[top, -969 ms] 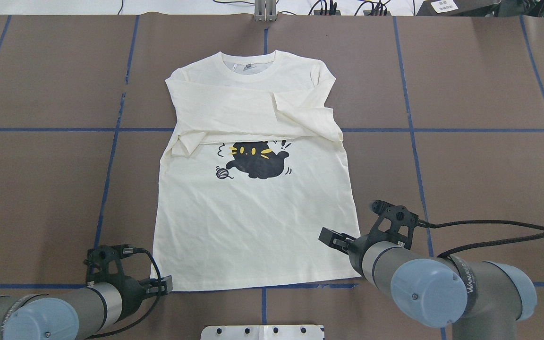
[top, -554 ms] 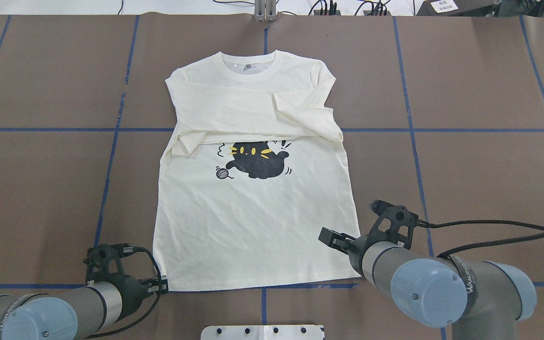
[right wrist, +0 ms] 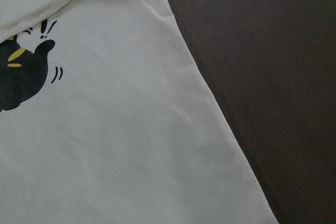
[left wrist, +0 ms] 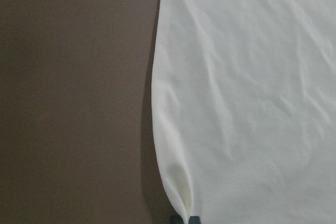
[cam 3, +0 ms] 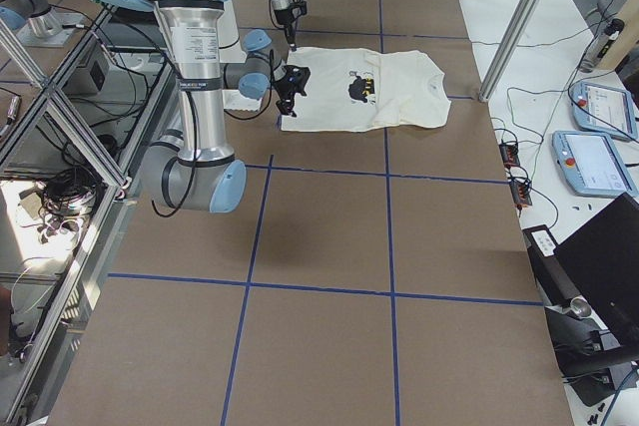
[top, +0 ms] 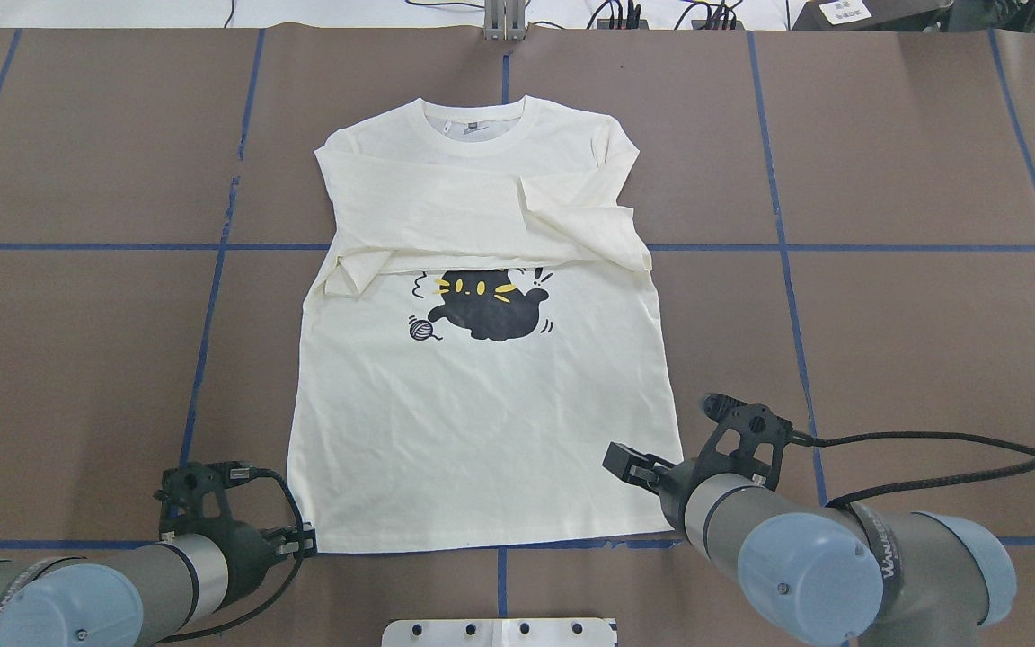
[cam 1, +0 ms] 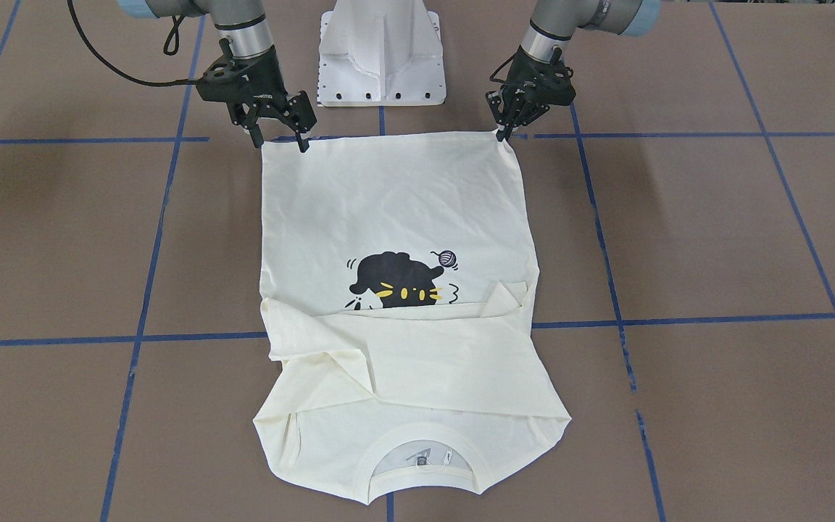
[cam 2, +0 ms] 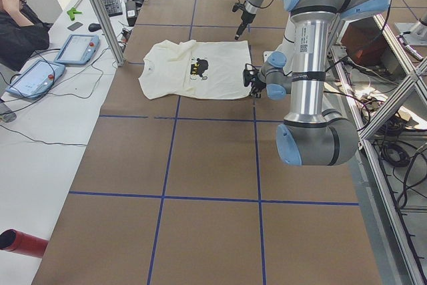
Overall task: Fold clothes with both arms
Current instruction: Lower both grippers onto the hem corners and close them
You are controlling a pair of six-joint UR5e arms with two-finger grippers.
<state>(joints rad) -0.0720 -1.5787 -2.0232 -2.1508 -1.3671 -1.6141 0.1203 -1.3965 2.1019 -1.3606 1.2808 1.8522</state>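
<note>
The cream shirt (top: 482, 431) lies flat, face up, on the brown table, with its collar (top: 473, 135) at the far side. Both sleeves are folded across the chest above the black cat print (top: 486, 305). My left gripper (cam 1: 502, 130) is shut on the near-left hem corner, which puckers in the left wrist view (left wrist: 181, 203). It also shows in the overhead view (top: 302, 539). My right gripper (cam 1: 280, 143) is open, with its fingers above the near-right hem corner. The right wrist view shows the shirt's side edge (right wrist: 199, 93) and part of the cat print.
The white pedestal base (cam 1: 381, 51) stands between the arms, just behind the hem. Blue tape lines cross the brown table (top: 886, 314). An operator (cam 2: 17, 25) sits at a side desk beyond the table's far edge, with tablets beside him.
The left gripper's fingers have closed on the hem corner. The right wrist has moved a little back and left. The shirt lies as before.
</note>
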